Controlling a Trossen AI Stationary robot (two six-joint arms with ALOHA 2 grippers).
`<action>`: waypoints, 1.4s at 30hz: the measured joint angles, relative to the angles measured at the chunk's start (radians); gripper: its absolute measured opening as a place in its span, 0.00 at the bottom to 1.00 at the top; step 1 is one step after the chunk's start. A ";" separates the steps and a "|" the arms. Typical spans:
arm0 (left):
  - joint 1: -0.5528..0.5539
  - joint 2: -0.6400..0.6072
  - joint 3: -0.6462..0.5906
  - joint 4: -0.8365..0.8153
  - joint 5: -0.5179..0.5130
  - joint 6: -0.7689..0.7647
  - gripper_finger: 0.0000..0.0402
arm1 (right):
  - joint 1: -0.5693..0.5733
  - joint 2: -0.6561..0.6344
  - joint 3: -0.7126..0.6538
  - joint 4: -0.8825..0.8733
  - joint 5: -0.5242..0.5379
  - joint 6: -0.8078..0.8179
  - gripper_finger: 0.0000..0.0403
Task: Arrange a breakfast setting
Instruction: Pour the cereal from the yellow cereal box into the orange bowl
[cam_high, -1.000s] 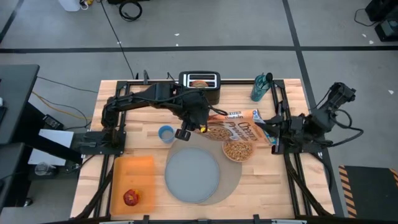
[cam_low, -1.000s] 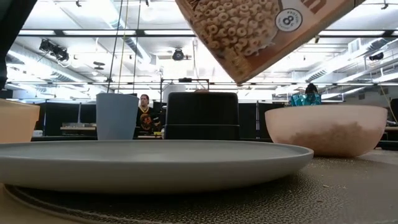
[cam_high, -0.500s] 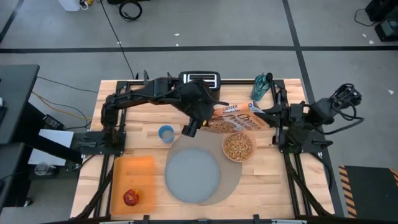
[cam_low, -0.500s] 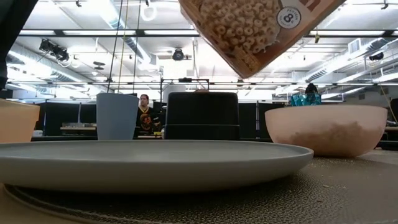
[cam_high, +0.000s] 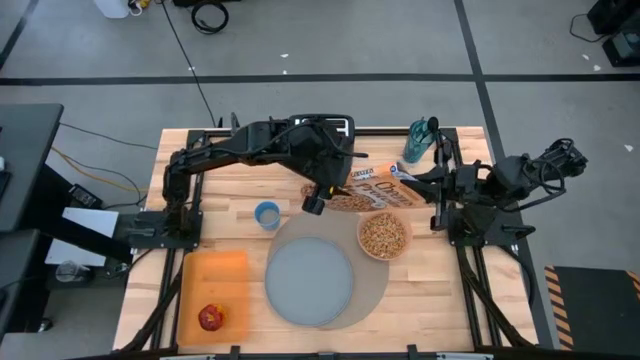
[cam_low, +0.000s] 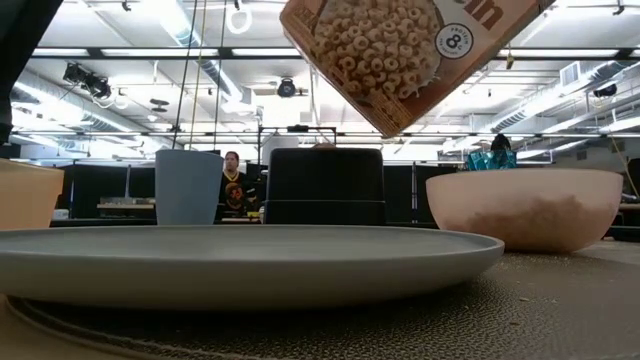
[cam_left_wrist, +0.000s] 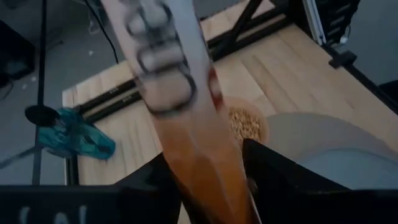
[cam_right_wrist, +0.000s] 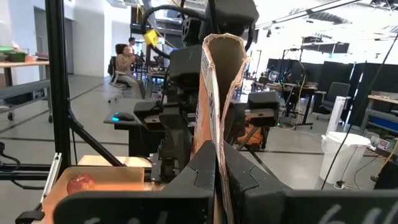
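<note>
A cereal box (cam_high: 370, 190) hangs in the air between my two grippers, just far of the pink bowl (cam_high: 383, 233), which holds cereal. In the low view the box (cam_low: 400, 50) shows at the top, above the bowl (cam_low: 525, 205). My left gripper (cam_high: 328, 192) is shut on the box's left end and my right gripper (cam_high: 418, 183) on its right end. The blue-grey plate (cam_high: 309, 280) lies on the round grey mat (cam_high: 372, 285). The blue cup (cam_high: 267, 215) stands left of the box. The red apple (cam_high: 210, 318) rests on the orange board (cam_high: 212, 285). My left gripper pinches the box's closed end (cam_left_wrist: 205, 168) between its two fingers (cam_left_wrist: 277, 180), one on each side. It comes from the table's left, slanting down. The box is lifted clear of table and bowl. My right gripper pinches the box's open top edge (cam_right_wrist: 214, 134) flat between its two fingers (cam_right_wrist: 242, 174). It comes level from the table's right, along the box. The box stretches away from it toward the left arm, clear of the table.
The black toaster (cam_high: 335, 125) stands at the far edge, partly under the left arm. A teal bottle (cam_high: 420, 140) stands at the far right. Black frame rails (cam_high: 480, 290) run along the table's sides. A person (cam_low: 232, 185) sits in the room behind.
Both grippers have carried the cereal box up and toward the table's far edge, off the bowl. The left gripper has tipped upward, so the box lies more nearly level than before. Both grippers keep their hold.
</note>
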 joint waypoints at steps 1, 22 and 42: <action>0.000 0.000 0.000 0.006 0.001 0.000 0.42 | -0.006 0.004 0.000 0.002 -0.008 0.003 0.02; 0.006 -0.008 0.000 0.061 -0.080 0.005 0.07 | -0.104 0.044 0.000 0.037 -0.123 0.010 0.07; 0.021 -0.114 -0.001 0.015 -0.094 0.003 0.03 | 0.082 -0.163 -0.003 0.046 -0.068 -0.091 0.57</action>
